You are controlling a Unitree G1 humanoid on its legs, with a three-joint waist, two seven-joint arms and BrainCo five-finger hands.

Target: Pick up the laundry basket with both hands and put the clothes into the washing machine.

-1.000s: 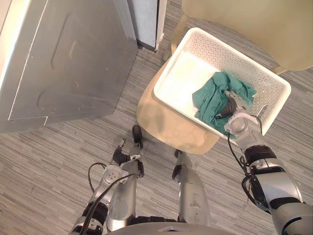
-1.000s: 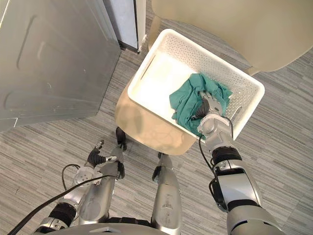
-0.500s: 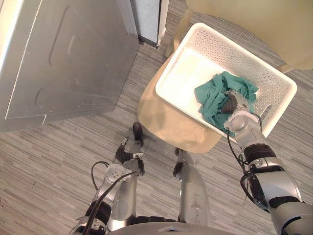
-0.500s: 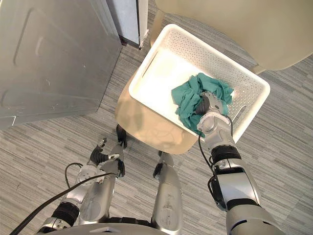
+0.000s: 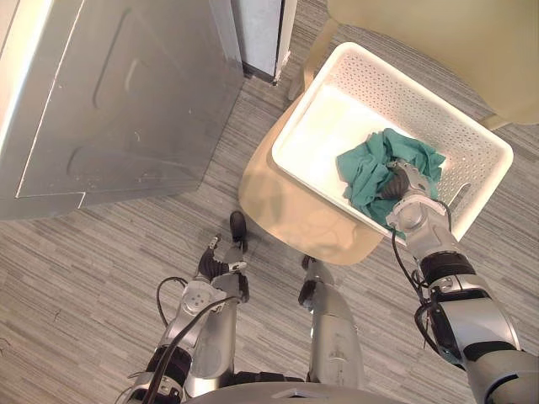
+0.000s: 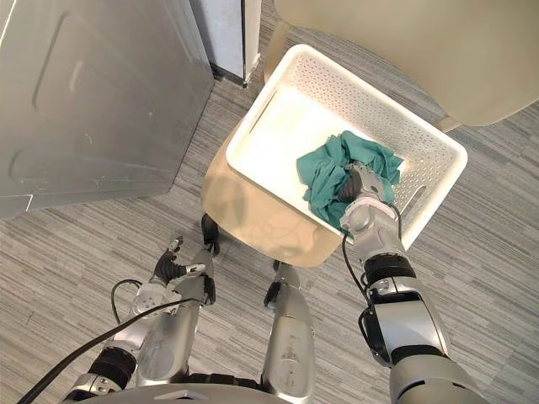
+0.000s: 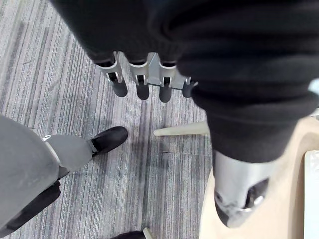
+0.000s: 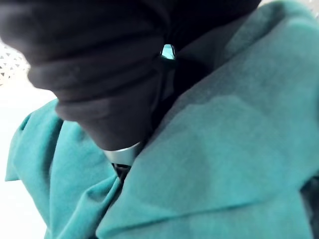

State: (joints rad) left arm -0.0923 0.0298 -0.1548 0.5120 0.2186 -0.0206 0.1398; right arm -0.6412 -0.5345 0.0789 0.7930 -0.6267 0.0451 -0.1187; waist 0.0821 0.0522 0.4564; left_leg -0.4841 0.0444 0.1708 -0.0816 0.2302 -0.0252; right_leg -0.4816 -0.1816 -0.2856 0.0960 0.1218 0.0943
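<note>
fingers on my right hand (image 5: 394,182) are sunk in the teal cloth (image 5: 365,168), so i cannot tell their set. the cloth still lies bunched in the laundry basket. left hand (image 5: 217,264) hangs slack-fingered, basket unlifted.

Beige chair (image 5: 286,210) on grey striped carpet (image 5: 84,278).

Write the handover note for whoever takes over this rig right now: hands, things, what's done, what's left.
Right hand: down in the green cloth; its grip cannot be read.
Left hand: open, low over the floor, holding nothing.
White laundry basket: on the beige chair seat, with the cloth inside it.
Done: nothing lifted yet.
Left: take the basket with both hands and get the cloth into the grey machine at the left.
</note>
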